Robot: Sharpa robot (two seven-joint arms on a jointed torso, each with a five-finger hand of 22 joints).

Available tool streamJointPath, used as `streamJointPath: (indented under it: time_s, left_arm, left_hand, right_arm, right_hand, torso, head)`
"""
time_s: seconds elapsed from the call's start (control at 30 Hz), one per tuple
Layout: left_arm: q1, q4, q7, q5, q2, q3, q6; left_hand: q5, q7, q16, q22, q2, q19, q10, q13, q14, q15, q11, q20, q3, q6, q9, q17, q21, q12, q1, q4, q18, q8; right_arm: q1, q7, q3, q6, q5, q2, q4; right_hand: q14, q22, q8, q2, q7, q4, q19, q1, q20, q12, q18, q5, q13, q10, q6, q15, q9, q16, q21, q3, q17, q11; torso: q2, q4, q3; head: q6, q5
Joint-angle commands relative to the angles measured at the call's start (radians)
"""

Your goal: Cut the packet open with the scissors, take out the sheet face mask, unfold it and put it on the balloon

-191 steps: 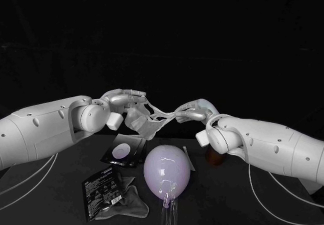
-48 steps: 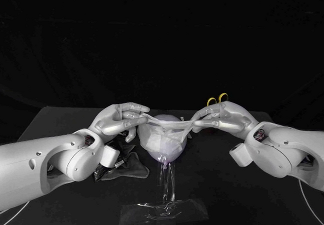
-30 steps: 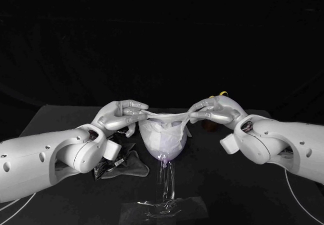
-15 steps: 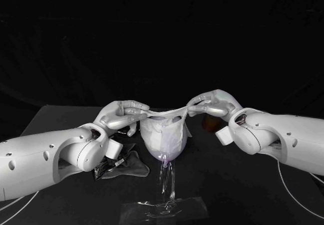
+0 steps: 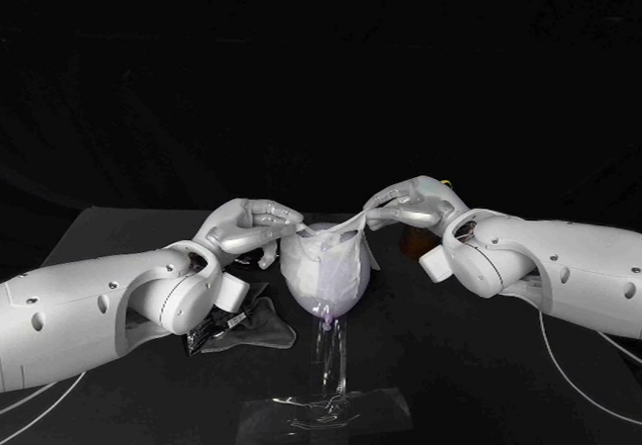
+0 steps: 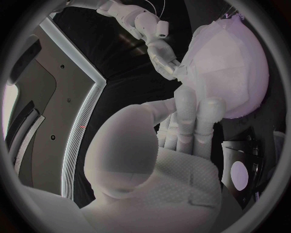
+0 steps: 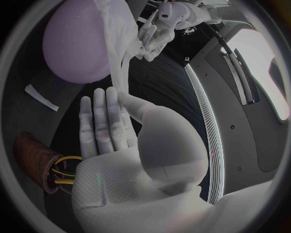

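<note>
Mask (image 5: 328,255) pale & limp (on balloon (image 5: 322,302))

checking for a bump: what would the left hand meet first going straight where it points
Probably the sheet mask draped over the balloon, right ahead of the left hand; depth is hard to judge.

Lilac balloon (image 5: 322,304) under a milky white sheet face mask (image 5: 328,260), centre frame, on a black table (image 5: 472,378).
Silver left hand (image 5: 246,229) and right hand (image 5: 412,203) on white arms (image 5: 75,311). Black packet (image 6: 240,175) with a white oval. Yellow-handled scissors (image 7: 62,171) in a brown holder (image 7: 33,154). Dull grey crumpled piece (image 5: 260,334) left of centre.
</note>
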Motion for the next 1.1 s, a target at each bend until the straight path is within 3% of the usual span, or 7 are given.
streamJointPath:
  time_s: [0.03, 0.33, 0.43, 0.6, 0.8, 0.97, 1.1]
  left_arm:
    - [0.001, -0.005, -0.014, -0.013, 0.004, 0.002, 0.036]
    - [0.002, -0.025, -0.019, 0.023, 0.010, 0.005, 0.039]
    - [0.002, -0.032, -0.016, 0.036, 0.011, 0.008, 0.039]
    - [0.002, -0.040, -0.010, 0.054, 0.014, 0.011, 0.036]
    - [0.002, -0.052, -0.010, 0.067, 0.023, 0.012, 0.031]
    - [0.003, -0.065, -0.025, 0.065, 0.033, 0.013, 0.026]
    - [0.003, -0.071, -0.043, 0.059, 0.039, 0.013, 0.024]
  left_hand:
    - [0.003, 0.006, 0.007, -0.008, -0.005, -0.003, -0.018, -0.001, -0.001, 0.010, 0.005, 0.008, -0.001, 0.009, -0.004, -0.001, -0.003, -0.007, -0.023, 0.010, 0.005, -0.015]
    - [0.003, 0.008, 0.027, -0.021, -0.019, -0.004, -0.047, 0.000, 0.005, 0.020, 0.009, 0.023, -0.060, 0.018, -0.011, 0.003, -0.018, -0.003, -0.132, 0.103, 0.006, -0.054]
    - [0.003, 0.012, 0.036, -0.035, -0.019, -0.005, -0.064, 0.000, 0.005, 0.024, 0.011, 0.027, -0.093, 0.007, -0.017, 0.005, -0.032, -0.003, -0.195, 0.171, 0.008, -0.082]
    - [0.002, 0.017, 0.044, -0.055, -0.046, -0.005, -0.072, 0.003, 0.004, 0.025, 0.013, 0.028, -0.147, 0.007, -0.021, 0.007, -0.048, 0.004, -0.257, 0.238, 0.010, -0.106]
    - [0.003, 0.004, 0.052, -0.095, -0.034, -0.014, -0.062, 0.005, 0.004, 0.019, 0.004, 0.024, -0.146, 0.019, -0.020, 0.012, -0.077, 0.015, -0.207, 0.228, 0.017, -0.114]
    - [0.003, -0.022, 0.050, -0.124, -0.010, -0.016, -0.055, 0.004, 0.000, 0.008, -0.007, 0.014, -0.116, -0.028, -0.026, 0.006, -0.101, 0.020, -0.108, 0.178, 0.020, -0.147]
    - [0.003, -0.025, 0.050, -0.129, -0.001, -0.014, -0.050, 0.003, 0.000, 0.006, -0.008, 0.011, -0.098, -0.038, -0.026, 0.005, -0.105, 0.020, -0.077, 0.158, 0.021, -0.154]
  right_arm:
    - [0.000, -0.018, 0.001, 0.002, -0.024, 0.002, -0.004]
    - [0.000, -0.019, 0.001, -0.004, -0.024, -0.004, 0.001]
    - [0.000, -0.017, 0.001, -0.006, -0.024, -0.008, 0.005]
    - [0.000, -0.014, 0.001, -0.009, -0.021, -0.014, 0.012]
    - [0.000, -0.009, 0.001, -0.010, -0.016, -0.018, 0.020]
    - [0.000, -0.004, 0.001, -0.011, -0.011, -0.022, 0.028]
    - [0.000, -0.002, 0.001, -0.012, -0.008, -0.023, 0.030]
  right_hand:
    - [0.008, 0.001, 0.007, 0.000, 0.002, 0.000, -0.005, 0.006, -0.001, -0.001, 0.019, 0.006, 0.001, 0.001, 0.008, 0.003, 0.001, -0.006, 0.006, 0.006, 0.001, -0.005]
    - [0.008, 0.001, 0.007, 0.000, 0.002, 0.000, -0.005, 0.006, -0.001, -0.001, 0.019, 0.006, 0.001, 0.001, 0.008, 0.003, 0.001, -0.006, 0.006, 0.006, 0.001, -0.005]
    - [0.008, 0.001, 0.007, 0.000, 0.002, 0.000, -0.005, 0.006, -0.001, -0.001, 0.019, 0.006, 0.001, 0.001, 0.008, 0.003, 0.001, -0.006, 0.006, 0.006, 0.001, -0.005]
    - [0.009, 0.003, 0.007, 0.000, 0.001, -0.001, -0.004, 0.006, -0.002, -0.001, 0.019, 0.006, 0.001, 0.002, 0.008, 0.002, 0.002, -0.007, 0.008, 0.006, 0.002, -0.006]
    - [0.009, 0.003, 0.007, 0.000, 0.001, -0.001, -0.004, 0.006, -0.002, -0.001, 0.019, 0.006, 0.001, 0.002, 0.008, 0.002, 0.002, -0.007, 0.008, 0.006, 0.002, -0.006]
    - [0.009, 0.003, 0.007, 0.000, 0.001, -0.001, -0.004, 0.006, -0.002, -0.001, 0.019, 0.006, 0.001, 0.002, 0.008, 0.002, 0.002, -0.007, 0.008, 0.006, 0.002, -0.006]
    - [0.009, 0.003, 0.007, 0.000, 0.001, -0.001, -0.004, 0.006, -0.002, -0.001, 0.019, 0.006, 0.001, 0.002, 0.008, 0.002, 0.002, -0.007, 0.008, 0.006, 0.002, -0.006]
  torso:
    - [0.000, -0.0001, 0.0004]
    - [0.000, -0.0001, -0.0003]
    - [0.000, 0.0000, -0.0002]
    - [0.000, -0.0006, 0.0002]
    - [0.000, -0.0007, 0.0006]
    - [0.000, -0.0010, 0.0008]
    - [0.000, -0.0011, 0.0006]
  head:
    - [-0.001, -0.002]
    - [-0.001, 0.001]
    - [-0.001, 0.001]
    - [-0.001, 0.001]
    - [-0.002, 0.002]
    - [-0.004, 0.000]
    - [-0.007, -0.001]
